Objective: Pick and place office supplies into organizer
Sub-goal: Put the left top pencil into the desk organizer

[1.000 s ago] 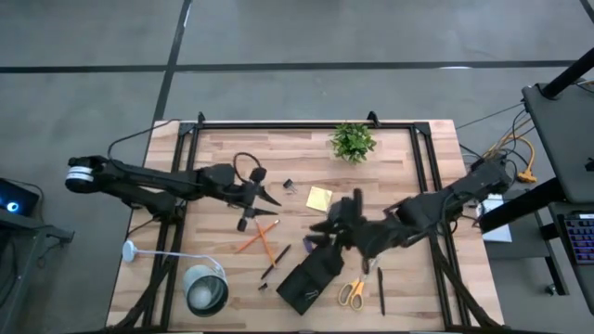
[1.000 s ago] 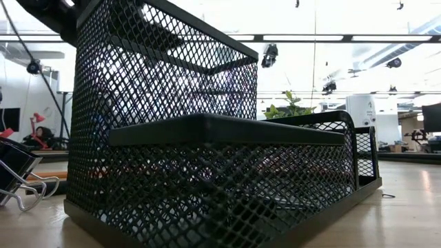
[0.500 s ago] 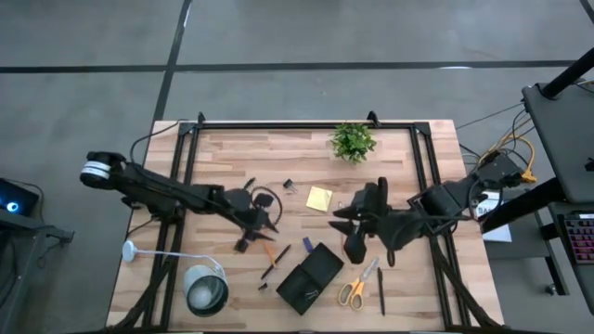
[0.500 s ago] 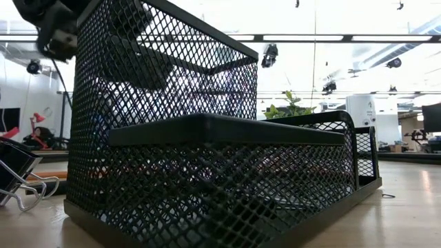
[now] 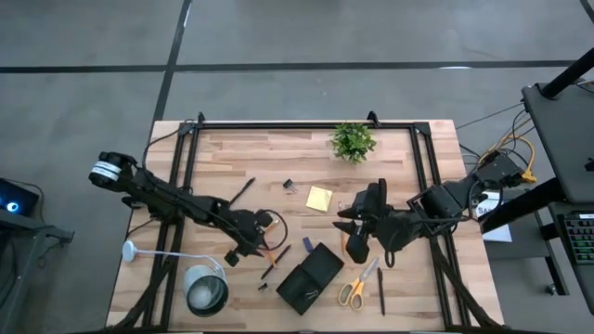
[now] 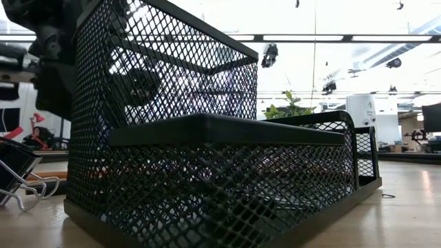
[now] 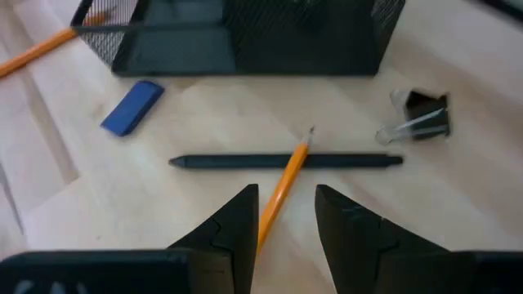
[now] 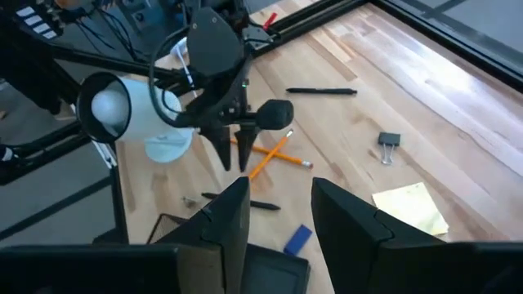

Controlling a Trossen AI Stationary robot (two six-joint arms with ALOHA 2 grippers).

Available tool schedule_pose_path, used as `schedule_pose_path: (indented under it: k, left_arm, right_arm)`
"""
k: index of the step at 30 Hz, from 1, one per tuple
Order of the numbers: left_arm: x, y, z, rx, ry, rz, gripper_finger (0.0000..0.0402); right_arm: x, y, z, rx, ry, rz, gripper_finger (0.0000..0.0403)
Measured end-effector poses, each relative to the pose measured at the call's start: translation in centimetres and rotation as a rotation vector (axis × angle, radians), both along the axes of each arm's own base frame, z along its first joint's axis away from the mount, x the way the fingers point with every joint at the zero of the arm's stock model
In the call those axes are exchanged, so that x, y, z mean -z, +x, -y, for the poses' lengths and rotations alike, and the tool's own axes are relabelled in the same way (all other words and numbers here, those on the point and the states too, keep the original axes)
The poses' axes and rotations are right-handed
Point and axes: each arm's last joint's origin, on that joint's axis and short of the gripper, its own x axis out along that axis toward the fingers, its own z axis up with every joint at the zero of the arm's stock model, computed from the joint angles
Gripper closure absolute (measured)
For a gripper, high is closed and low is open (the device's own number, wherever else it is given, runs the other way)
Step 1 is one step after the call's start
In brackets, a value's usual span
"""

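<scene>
My left gripper [image 5: 262, 239] hangs open, low over two crossed orange pencils [image 5: 269, 249] left of the black mesh organizer [image 5: 311, 278]. In the left wrist view one pencil [image 7: 282, 188] runs between its fingers without visible touch, its tip lying just beyond a black pen [image 7: 286, 162]. A blue eraser [image 7: 132, 106] and a binder clip [image 7: 417, 118] lie near the organizer [image 7: 245, 33]. My right gripper [image 5: 342, 221] is raised above the table's middle, open and empty [image 8: 279, 220]. The yellow-handled scissors [image 5: 353, 289] lie right of the organizer, and the yellow sticky pad [image 5: 319, 198] lies behind it.
A round silver-white lamp [image 5: 204, 289] stands at the near left. A green plant [image 5: 353, 141] stands at the far edge. Another pen [image 5: 243, 190] and a small clip [image 5: 290, 186] lie toward the far side, and one pen [image 5: 380, 289] lies beside the scissors. The organizer's mesh [image 6: 207, 138] fills the low view.
My left gripper has swung toward the table's near edge and sunk toward the crossed pencils, tipping further down. My right gripper has drawn a little toward the right edge, away from the organizer, then kept still.
</scene>
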Motion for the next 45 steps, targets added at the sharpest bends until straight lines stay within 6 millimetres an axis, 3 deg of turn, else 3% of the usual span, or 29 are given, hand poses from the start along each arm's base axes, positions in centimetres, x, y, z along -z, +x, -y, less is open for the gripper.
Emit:
schedule_pose_path:
  k: [14, 45]
  left_arm:
    - [1.9, 0.6, -0.1, -0.058, 0.085, -0.054, 0.0295]
    - [2.8, 0.7, -0.1, -0.054, 0.128, -0.083, 0.0295]
  right_arm:
    - [0.3, 0.1, -0.4, 0.028, 0.044, 0.005, 0.0284]
    - [0.2, 0.2, -0.5, 0.036, 0.053, 0.018, 0.0290]
